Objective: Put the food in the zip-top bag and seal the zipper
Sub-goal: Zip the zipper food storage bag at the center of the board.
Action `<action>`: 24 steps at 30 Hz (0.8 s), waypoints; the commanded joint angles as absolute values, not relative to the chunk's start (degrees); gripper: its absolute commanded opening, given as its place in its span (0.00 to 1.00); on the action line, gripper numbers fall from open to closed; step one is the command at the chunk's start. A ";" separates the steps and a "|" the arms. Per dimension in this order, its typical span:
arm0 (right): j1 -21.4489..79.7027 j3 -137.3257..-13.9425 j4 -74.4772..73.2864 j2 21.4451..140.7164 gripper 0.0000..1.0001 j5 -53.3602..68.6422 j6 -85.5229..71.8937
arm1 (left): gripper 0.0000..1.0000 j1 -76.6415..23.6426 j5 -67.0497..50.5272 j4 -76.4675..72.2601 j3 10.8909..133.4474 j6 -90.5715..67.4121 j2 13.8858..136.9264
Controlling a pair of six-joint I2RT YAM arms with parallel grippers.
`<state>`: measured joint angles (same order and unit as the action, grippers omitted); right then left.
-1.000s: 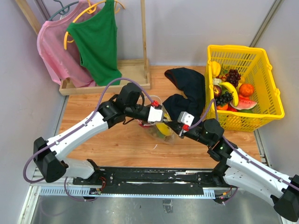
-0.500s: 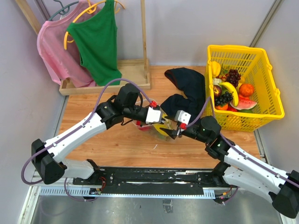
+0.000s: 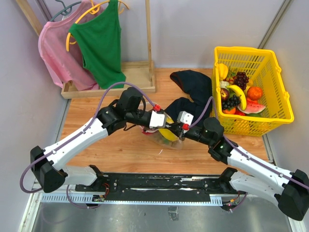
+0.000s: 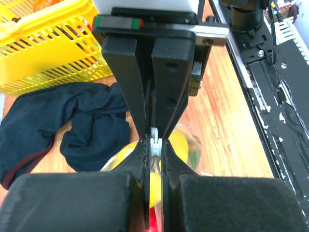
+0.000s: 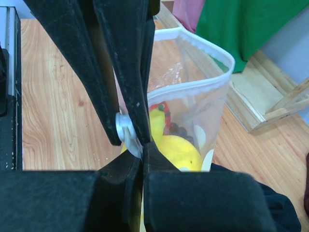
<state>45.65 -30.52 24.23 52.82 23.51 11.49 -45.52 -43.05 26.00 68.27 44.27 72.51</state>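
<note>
The left gripper (image 4: 154, 145) and right gripper (image 5: 137, 151) each pinched the mouth of the clear thin plastic zip-top bag (image 5: 199, 102), a round yellow lemon (image 5: 181, 151) inside.

From above, only the near end and parts of the rim of the zip-top bag (image 3: 168, 141) show; the rest lies under the left gripper (image 3: 167, 127) and right gripper (image 3: 179, 131), whose jaws are too small there to read. The fruit inside is just yellow and red patches. The right arm hides part of the dark cloth (image 3: 193, 87). In the left wrist view the jaws cover all but a white sliver of zipper (image 4: 154, 141), and the frame's top and left edges cut off the yellow basket (image 4: 48, 48). In the right wrist view, dark bits behind the lemon (image 5: 181, 151) are too small to name
</note>
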 commanded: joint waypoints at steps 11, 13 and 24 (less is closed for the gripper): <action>42.36 -29.26 27.76 47.81 0.01 26.88 8.72 | 0.00 -45.88 -33.12 26.61 66.57 39.19 68.10; 42.27 -29.11 27.69 47.65 0.01 26.81 8.78 | 0.01 -45.90 -31.81 26.60 66.53 38.51 67.90; 40.35 -29.15 26.19 46.37 0.01 28.59 8.04 | 0.01 -45.88 -31.24 23.85 64.78 37.02 65.42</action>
<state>42.04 -29.34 24.82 47.44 27.20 8.82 -45.95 -32.05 24.27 65.58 37.80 67.16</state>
